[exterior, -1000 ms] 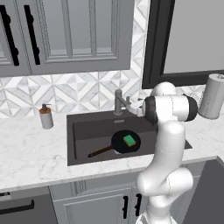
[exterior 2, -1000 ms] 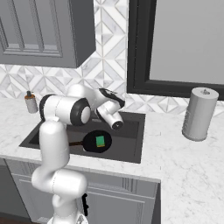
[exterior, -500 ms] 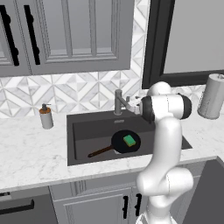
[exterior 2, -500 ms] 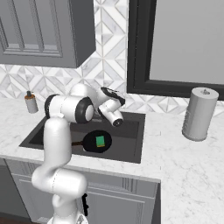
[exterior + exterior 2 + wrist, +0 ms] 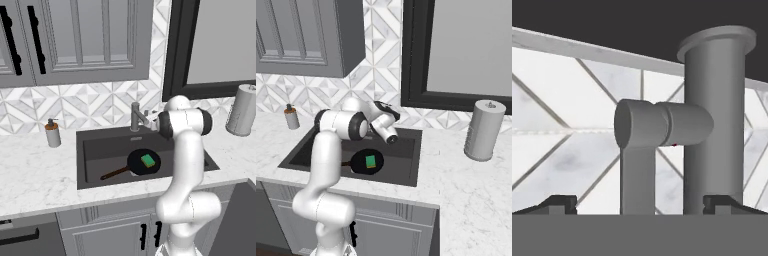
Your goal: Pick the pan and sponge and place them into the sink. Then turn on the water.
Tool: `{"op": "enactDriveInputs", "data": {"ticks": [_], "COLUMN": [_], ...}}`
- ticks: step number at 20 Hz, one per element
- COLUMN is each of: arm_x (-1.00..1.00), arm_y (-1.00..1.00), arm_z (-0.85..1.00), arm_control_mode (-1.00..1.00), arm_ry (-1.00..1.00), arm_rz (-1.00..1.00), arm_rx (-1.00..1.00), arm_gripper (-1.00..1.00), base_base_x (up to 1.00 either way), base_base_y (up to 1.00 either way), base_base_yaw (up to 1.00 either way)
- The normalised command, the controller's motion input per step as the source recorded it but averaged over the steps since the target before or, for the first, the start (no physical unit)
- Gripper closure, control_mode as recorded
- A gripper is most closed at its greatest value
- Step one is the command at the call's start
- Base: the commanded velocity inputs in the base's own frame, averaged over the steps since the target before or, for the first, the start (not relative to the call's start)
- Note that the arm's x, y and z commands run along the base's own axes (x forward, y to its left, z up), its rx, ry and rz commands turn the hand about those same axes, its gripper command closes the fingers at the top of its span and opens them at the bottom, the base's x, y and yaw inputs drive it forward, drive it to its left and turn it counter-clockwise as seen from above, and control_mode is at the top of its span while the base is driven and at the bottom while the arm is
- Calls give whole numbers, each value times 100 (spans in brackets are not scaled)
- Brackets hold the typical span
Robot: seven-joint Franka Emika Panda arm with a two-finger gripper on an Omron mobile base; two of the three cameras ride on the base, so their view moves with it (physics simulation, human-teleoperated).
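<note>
1. Pan lies inside the sink, sponge resting on it.
2. Tool stands fully open, fingertips either side of the faucet, gripping nothing.

1. The pan, round and black, lay flat at mid-frame in the left base view, its thin brown handle pointing lower left.
2. The sponge, small and green, rested on the pan.
3. The sink, a dark grey recessed basin, held both.
</note>
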Motion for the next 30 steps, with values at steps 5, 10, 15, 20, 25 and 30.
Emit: {"op": "enactDriveInputs", "data": {"ticks": [5,10,15,20,25,30], "arm_x": [24,22,26,8,3,14], "arm_y": [0,0,4,1,-8,-42], "arm_z": [-17,-1,0,0,0,9], "arm_control_mode": [-100,-100,-100,-100,-100,-100], "arm_ry": [0,0,0,-2,0,0], "arm_rz": [0,0,0,-1,0,-5], "arm_rx": [0,0,0,0,2,12], "arm_gripper": [-100,-100,-100,100,100,100], "base_base_x": [0,0,0,0,0,0], "base_base_y": [0,0,0,0,0,0], "base_base_yaw": [0,0,0,0,0,0]}}
